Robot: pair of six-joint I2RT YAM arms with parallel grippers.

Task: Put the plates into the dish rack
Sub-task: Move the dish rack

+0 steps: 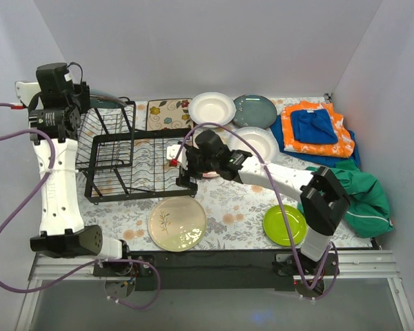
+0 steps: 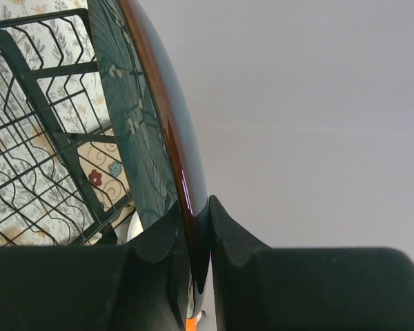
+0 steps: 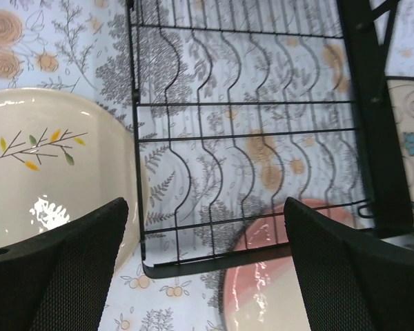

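Observation:
The black wire dish rack (image 1: pixel 134 162) stands left of centre. Above its far left end, my left gripper (image 1: pixel 85 105) is shut on the rim of a dark plate (image 2: pixel 134 131), held on edge over the rack. My right gripper (image 3: pixel 205 207) hangs open at the rack's near right corner (image 3: pixel 145 258), with nothing between its fingers. A pink-cream plate (image 3: pixel 279 296) lies below it, partly under the rack's edge. A cream sprig plate (image 1: pixel 177 223), a lime green plate (image 1: pixel 284 225), two white deep plates (image 1: pixel 212 108) (image 1: pixel 257 141) and a blue-grey plate (image 1: pixel 254 111) lie on the table.
A flowered mat (image 1: pixel 169 114) lies behind the rack. Folded orange and blue cloths (image 1: pixel 316 129) and a green cloth (image 1: pixel 362 196) fill the right side. Walls close in on both sides and the back.

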